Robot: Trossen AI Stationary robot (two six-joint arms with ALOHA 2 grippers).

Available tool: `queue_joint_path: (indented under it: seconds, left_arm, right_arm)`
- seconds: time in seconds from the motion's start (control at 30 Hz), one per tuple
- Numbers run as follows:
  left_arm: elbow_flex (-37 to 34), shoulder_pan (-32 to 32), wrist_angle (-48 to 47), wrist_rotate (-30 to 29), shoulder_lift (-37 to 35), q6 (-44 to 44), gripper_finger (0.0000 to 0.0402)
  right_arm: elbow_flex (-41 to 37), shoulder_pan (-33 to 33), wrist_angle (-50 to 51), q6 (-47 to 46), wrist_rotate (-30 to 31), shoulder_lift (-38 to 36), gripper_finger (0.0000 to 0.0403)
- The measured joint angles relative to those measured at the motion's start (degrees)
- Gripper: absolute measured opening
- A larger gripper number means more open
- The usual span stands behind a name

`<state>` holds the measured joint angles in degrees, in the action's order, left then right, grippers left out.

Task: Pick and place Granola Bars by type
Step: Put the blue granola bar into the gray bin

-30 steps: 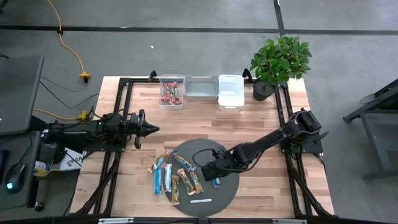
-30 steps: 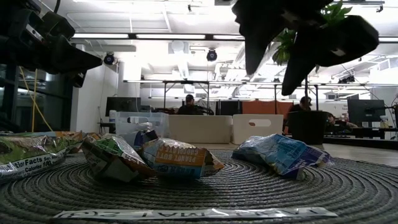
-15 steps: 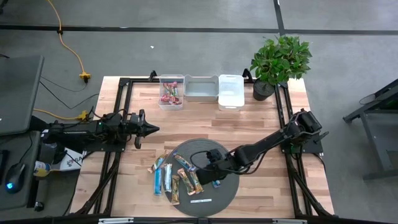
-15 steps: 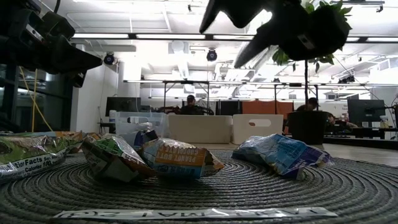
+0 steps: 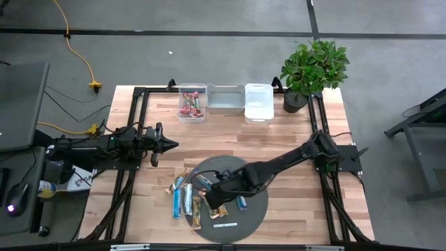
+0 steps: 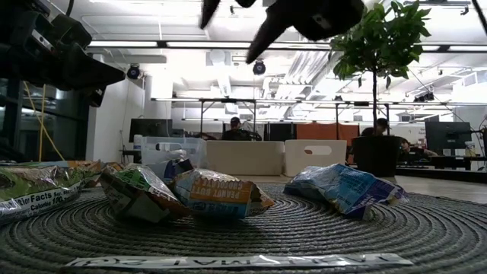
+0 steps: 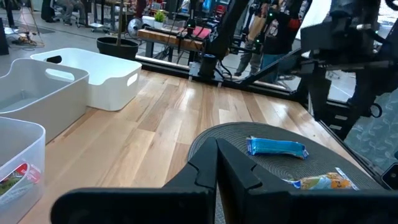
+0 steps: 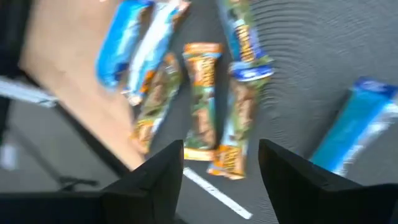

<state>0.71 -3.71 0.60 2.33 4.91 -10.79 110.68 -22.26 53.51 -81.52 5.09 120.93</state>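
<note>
From above, I am holding the right claw (image 5: 217, 192), fingers apart, over the bars (image 5: 198, 199) on the round mat (image 5: 245, 166); the left claw (image 5: 169, 145), fingers together, is waiting beyond the mat's edge. Through the right wrist, I am judging these bars (image 8: 202, 102) light, crinkly and slippery, so I am aiming across the narrow middle.

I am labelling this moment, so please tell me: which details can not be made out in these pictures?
- High view: wrapper print on the granola bars is too small to read.
- Right wrist view: bars blurred; their text is unreadable.
- Low view: the white label strip reads mirrored and too flat.
- Clear bin: its contents cannot be counted.
</note>
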Motion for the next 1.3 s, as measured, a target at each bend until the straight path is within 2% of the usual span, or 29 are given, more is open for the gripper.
queue_joint_path:
  seconds: [0.13, 0.27, 0.43, 0.83, 1.3]
  left_arm:
    - [0.0, 0.0, 0.0, 0.0, 0.0, 0.0, 0.0000]
    - [0.0, 0.0, 0.0, 0.0, 0.0, 0.0, 0.0000]
    - [0.0, 0.0, 0.0, 0.0, 0.0, 0.0, 0.0000]
    - [0.0, 0.0, 0.0, 0.0, 0.0, 0.0, 0.0000]
    - [0.0, 0.0, 0.0, 0.0, 0.0, 0.0, 0.0000]
  right_arm:
    - [8.6, 0.2, 12.2, -1.0, -0.6, 4.2, 0.0193]
    - [10.8, 0.7, 16.3, -0.9, -4.7, 7.3, 0.0193]
    - [6.8, 0.9, 16.8, -0.5, -8.2, 8.4, 0.0193]
    - [0.9, 1.5, 16.2, -0.7, -4.3, 8.2, 0.0193]
    - [-8.1, 1.8, 8.1, -5.8, -5.5, 8.3, 0.0193]
